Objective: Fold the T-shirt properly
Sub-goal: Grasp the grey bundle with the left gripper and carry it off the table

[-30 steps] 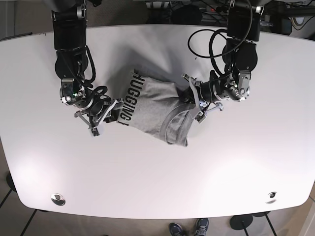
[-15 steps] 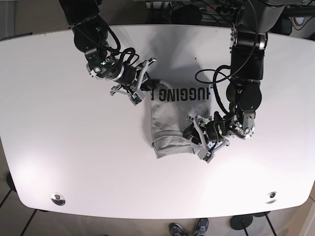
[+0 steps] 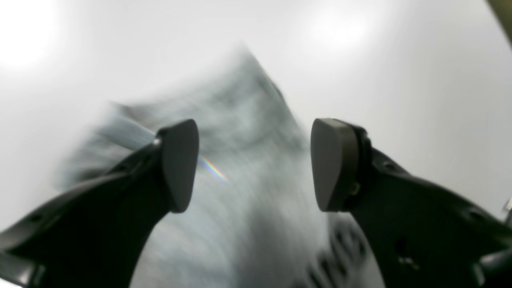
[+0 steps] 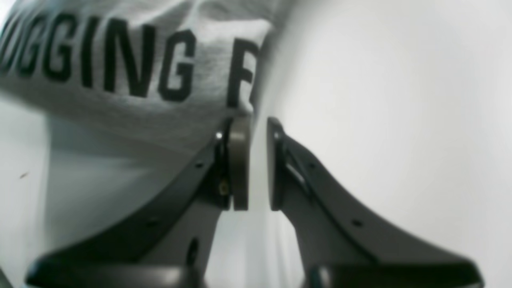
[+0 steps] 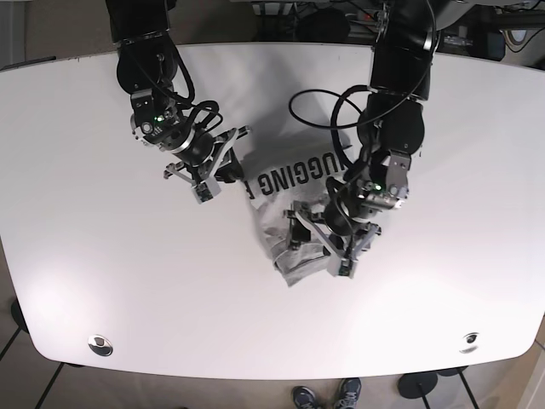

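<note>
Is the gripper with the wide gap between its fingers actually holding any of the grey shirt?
No: the left gripper is wide open, with the T-shirt blurred beyond its fingers.

Bright, even overhead light washes the glossy white rectangular table, leaving soft glare patches and only faint shadows. In the left wrist view, the folded grey cotton T-shirt is smeared by heavy blur, a small rainbow flare beside the dark fingers. The right wrist view is softly focused, and its black lettering bends toward the frame edges.
</note>
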`<move>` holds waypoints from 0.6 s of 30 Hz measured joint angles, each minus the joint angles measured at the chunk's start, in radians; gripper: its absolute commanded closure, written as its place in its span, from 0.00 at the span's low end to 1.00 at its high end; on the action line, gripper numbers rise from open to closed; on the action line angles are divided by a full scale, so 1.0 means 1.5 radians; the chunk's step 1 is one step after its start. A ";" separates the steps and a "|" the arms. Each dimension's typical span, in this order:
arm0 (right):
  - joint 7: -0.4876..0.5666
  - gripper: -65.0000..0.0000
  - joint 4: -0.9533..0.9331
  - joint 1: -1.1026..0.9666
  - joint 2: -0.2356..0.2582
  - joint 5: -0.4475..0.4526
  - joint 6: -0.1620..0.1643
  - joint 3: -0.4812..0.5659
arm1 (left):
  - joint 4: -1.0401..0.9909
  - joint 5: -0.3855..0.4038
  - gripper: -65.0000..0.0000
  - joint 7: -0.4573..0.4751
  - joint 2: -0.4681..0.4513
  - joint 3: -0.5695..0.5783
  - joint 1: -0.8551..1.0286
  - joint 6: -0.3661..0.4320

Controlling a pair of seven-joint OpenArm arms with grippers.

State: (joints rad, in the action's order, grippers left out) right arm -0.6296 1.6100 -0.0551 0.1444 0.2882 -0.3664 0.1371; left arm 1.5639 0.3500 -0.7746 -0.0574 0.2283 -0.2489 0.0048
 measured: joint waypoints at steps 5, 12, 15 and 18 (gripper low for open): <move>-0.020 0.90 0.000 0.001 -0.004 0.002 -0.003 -0.056 | 0.001 -0.116 0.36 0.214 0.012 0.106 0.104 0.071; -0.032 0.90 0.000 -0.002 -0.010 0.002 -0.008 -0.086 | -0.198 -0.170 0.36 0.406 0.030 0.124 0.119 0.180; -0.031 0.90 0.000 -0.002 -0.009 0.002 -0.008 -0.086 | -0.261 -0.178 0.36 0.465 0.021 0.107 0.104 0.149; -0.032 0.90 0.005 -0.002 -0.009 0.002 -0.008 -0.087 | -0.262 -0.165 0.36 0.458 -0.018 0.051 0.105 0.069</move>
State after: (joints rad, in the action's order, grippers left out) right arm -0.6777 1.6169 -0.0582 0.1307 0.2913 -0.3782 0.0071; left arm 1.1713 0.1024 -0.0875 -0.0841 0.3050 -0.0917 0.1081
